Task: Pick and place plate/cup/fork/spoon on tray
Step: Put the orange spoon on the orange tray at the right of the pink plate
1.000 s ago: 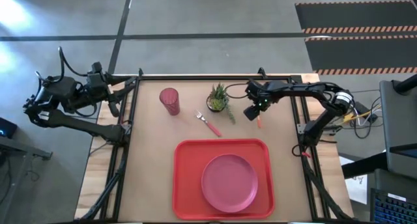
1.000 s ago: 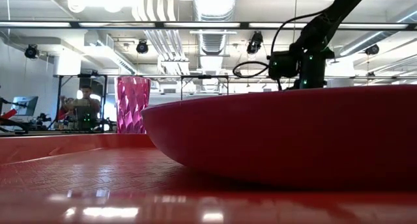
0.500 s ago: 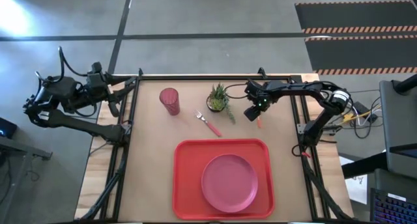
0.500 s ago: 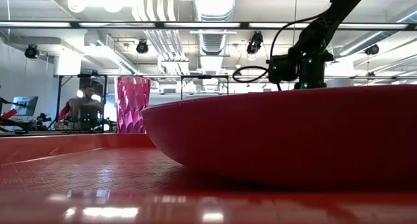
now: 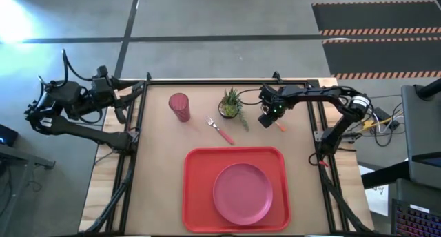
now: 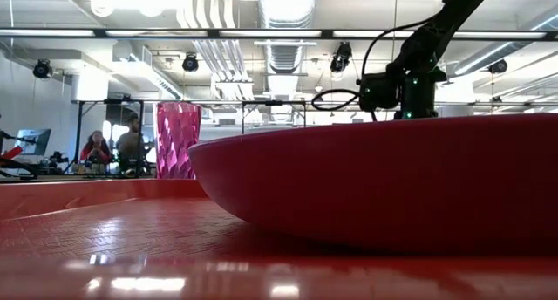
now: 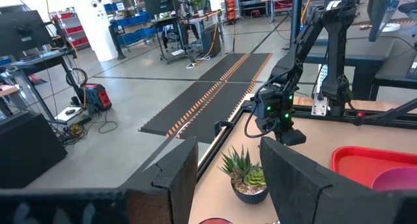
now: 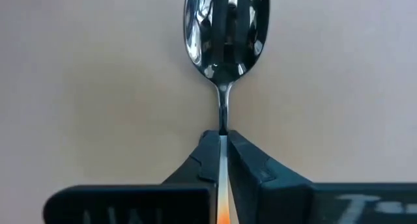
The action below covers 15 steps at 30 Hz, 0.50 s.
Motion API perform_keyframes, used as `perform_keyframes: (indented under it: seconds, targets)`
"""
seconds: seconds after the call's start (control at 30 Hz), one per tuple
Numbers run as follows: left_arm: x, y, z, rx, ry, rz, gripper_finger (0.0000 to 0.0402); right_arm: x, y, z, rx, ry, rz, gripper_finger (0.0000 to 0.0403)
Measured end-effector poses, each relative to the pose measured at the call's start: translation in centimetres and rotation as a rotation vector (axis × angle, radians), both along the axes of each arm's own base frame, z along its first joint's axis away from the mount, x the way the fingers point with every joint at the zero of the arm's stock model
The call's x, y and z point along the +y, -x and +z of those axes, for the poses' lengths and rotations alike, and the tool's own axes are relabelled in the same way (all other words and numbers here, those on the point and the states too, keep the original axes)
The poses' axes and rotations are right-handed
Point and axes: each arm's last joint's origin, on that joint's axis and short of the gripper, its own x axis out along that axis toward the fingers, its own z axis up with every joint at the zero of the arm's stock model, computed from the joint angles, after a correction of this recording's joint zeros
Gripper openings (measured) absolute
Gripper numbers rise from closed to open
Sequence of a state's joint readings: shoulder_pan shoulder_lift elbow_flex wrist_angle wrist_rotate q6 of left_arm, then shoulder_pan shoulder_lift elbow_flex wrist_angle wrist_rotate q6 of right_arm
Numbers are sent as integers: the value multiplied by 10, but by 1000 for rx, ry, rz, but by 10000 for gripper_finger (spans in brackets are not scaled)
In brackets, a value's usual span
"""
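Note:
The spoon [image 8: 226, 28] lies on the table at the far right, silver bowl up; in the high view only its orange handle [image 5: 278, 125] shows, beside my right gripper [image 5: 267, 118], which is shut on it. The pink-handled fork [image 5: 220, 130] lies flat near the table's middle. The red cup [image 5: 179, 106] stands upright at the far left. The pink plate [image 5: 242, 193] rests on the red tray [image 5: 196, 161] at the near edge. My left gripper [image 7: 228, 185] waits open off the table's far left corner. My right gripper [image 8: 222, 138] pinches the spoon between its two fingers at the thin metal neck [image 8: 223, 123], where it meets the orange handle. The fingers come from above, pointing down, and stand across the spoon. The spoon seems to lie flat on the table.
A small potted green plant [image 5: 231, 105] stands between the cup and my right gripper, close to the fork's tines. The table's black frame rails run along the left and right edges. Bare tabletop lies left of the tray. People sit in the room beyond the table [image 6: 113, 147].
My right gripper has shut on the spoon where it lies. The spoon's orange handle has swung a little toward the table's right edge. The left arm has kept still.

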<state>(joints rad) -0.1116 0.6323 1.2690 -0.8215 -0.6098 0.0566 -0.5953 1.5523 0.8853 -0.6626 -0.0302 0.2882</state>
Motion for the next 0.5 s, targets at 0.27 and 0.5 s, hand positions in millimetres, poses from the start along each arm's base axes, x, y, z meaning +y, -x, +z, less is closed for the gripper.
perform_keyframes:
  seconds: [0.27,0.5]
  targets:
    - [0,0,0,0,0,0,150,15,-3,41,-184,82,-60,9]
    - [0,0,0,1,-1,0,150,49,-3,88,-407,139,-63,9]
